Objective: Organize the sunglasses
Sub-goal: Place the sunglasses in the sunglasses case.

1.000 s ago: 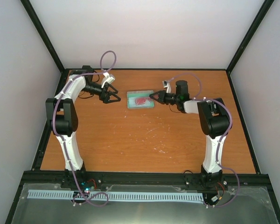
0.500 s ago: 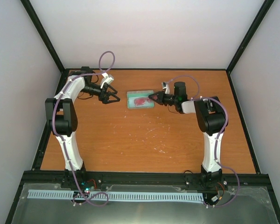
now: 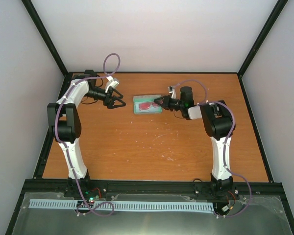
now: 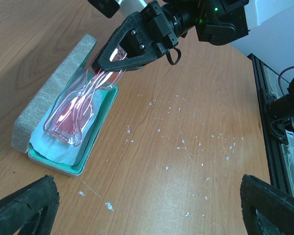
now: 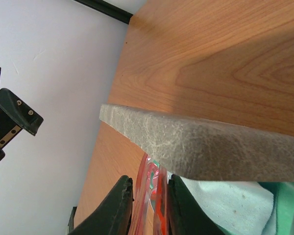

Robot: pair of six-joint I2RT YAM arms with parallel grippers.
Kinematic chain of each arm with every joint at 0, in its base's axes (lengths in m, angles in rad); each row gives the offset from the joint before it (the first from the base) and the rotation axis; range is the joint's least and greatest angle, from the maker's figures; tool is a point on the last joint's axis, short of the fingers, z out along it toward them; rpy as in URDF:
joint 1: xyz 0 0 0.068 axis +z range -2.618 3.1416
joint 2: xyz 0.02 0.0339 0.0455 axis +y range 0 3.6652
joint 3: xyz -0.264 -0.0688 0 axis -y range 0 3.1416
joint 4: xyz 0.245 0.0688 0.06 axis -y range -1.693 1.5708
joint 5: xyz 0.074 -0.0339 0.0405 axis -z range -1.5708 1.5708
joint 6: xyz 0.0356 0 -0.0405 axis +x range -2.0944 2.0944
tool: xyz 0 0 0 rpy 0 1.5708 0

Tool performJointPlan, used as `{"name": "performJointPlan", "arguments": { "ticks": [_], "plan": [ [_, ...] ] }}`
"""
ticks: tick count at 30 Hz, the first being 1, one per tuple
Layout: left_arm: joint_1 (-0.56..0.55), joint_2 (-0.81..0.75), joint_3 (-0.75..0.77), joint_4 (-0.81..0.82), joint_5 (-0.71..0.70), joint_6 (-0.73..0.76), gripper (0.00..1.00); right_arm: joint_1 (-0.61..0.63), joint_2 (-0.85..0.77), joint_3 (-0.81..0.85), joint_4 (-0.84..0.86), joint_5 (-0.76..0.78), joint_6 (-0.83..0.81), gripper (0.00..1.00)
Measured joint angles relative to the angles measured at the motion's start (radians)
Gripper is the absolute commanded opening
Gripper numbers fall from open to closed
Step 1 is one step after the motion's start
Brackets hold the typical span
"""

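The sunglasses (image 4: 78,105), red-pink and translucent, lie lengthwise in the open grey case (image 4: 46,95) on its teal lining and a light blue cloth (image 4: 49,144). My right gripper (image 3: 159,103) is shut on their right end, which is slightly raised. In the right wrist view the frame (image 5: 154,196) stands between the two dark fingers (image 5: 118,208), under the grey case lid (image 5: 201,147). The case with the sunglasses (image 3: 147,105) sits at the table's back middle. My left gripper (image 3: 119,102) is open and empty, left of the case; its fingertips (image 4: 24,205) frame the bare wood.
White crumbs and scratches (image 4: 196,142) dot the wood in front of the case. Black frame rails (image 3: 152,73) edge the table at the back and sides. The right arm's elbow (image 3: 218,120) is right of the case.
The right arm has swung its elbow left and its gripper has edged a little left at the case's right end. The left gripper has barely moved.
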State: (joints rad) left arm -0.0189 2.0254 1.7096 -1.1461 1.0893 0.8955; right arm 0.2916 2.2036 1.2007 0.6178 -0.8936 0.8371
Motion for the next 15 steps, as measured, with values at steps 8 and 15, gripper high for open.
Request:
{"name": "performJointPlan", "arguments": {
  "ticks": [8,15],
  "plan": [
    [0.002,0.000,0.000,0.002,0.006,0.000,1.00,0.018,0.012,0.027,0.002,0.002,0.014,0.10],
    [0.004,0.000,-0.002,0.003,0.012,0.000,1.00,0.023,0.031,0.038,0.006,0.015,0.022,0.11]
  ]
}}
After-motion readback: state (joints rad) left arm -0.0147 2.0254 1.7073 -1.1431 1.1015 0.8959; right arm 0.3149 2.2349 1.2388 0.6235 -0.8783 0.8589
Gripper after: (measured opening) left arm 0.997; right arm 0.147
